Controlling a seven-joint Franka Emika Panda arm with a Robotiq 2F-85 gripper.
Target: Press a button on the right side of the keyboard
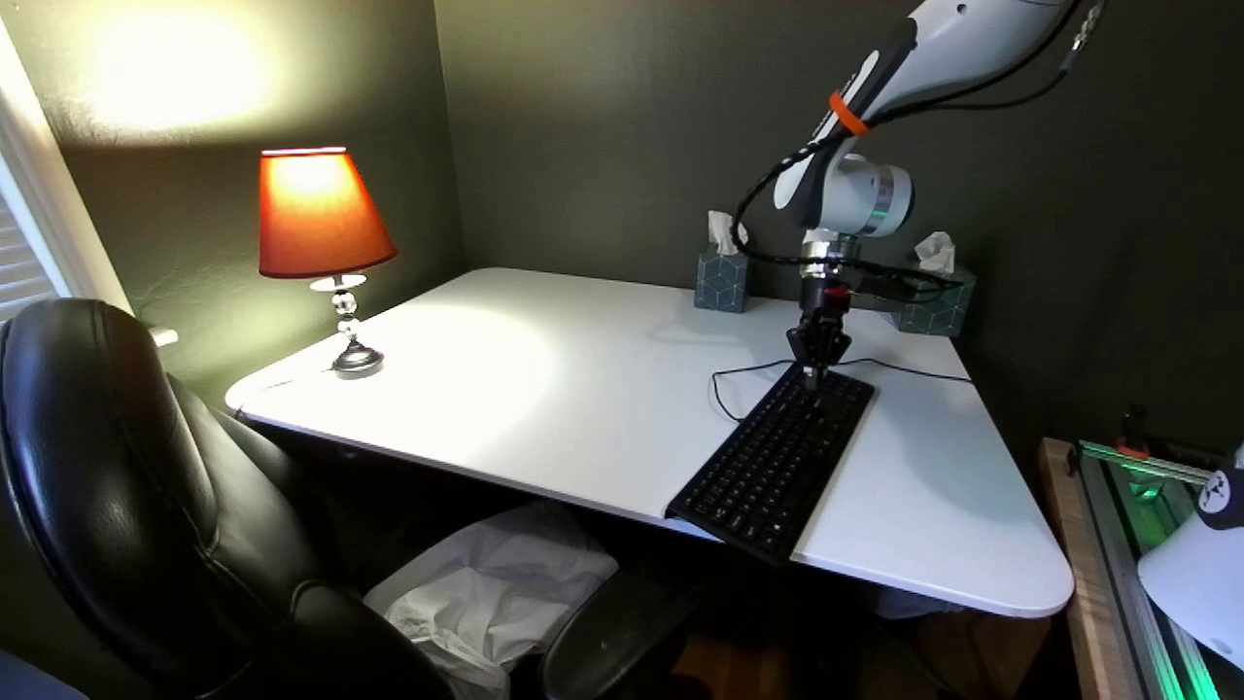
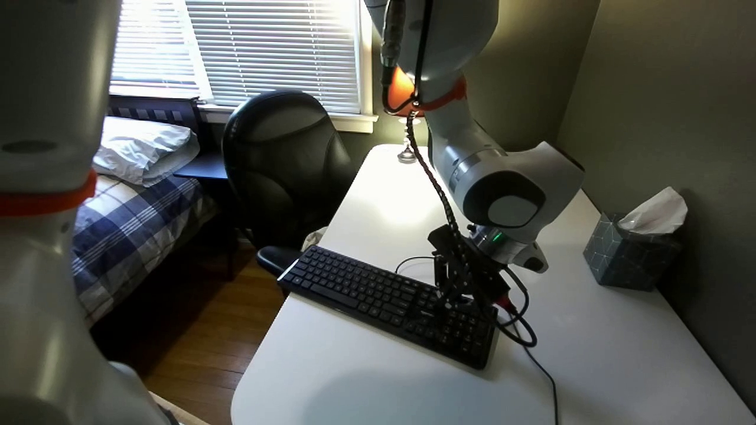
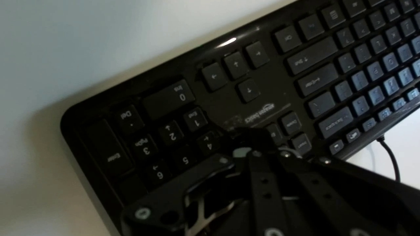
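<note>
Apparently holding the gripper together, dark on dark, over the keyboard; likely handling light and stiff, best pressing far from the tabletop's overhung edge.

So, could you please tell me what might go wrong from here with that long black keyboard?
In the wrist view the black jointed fingers hide part of the long black keyboard beside the dark square 4 key, so a press might catch a neighbouring key instead. One end of the keyboard juts past the edge of the white table, so a sideways push could shift it.
</note>
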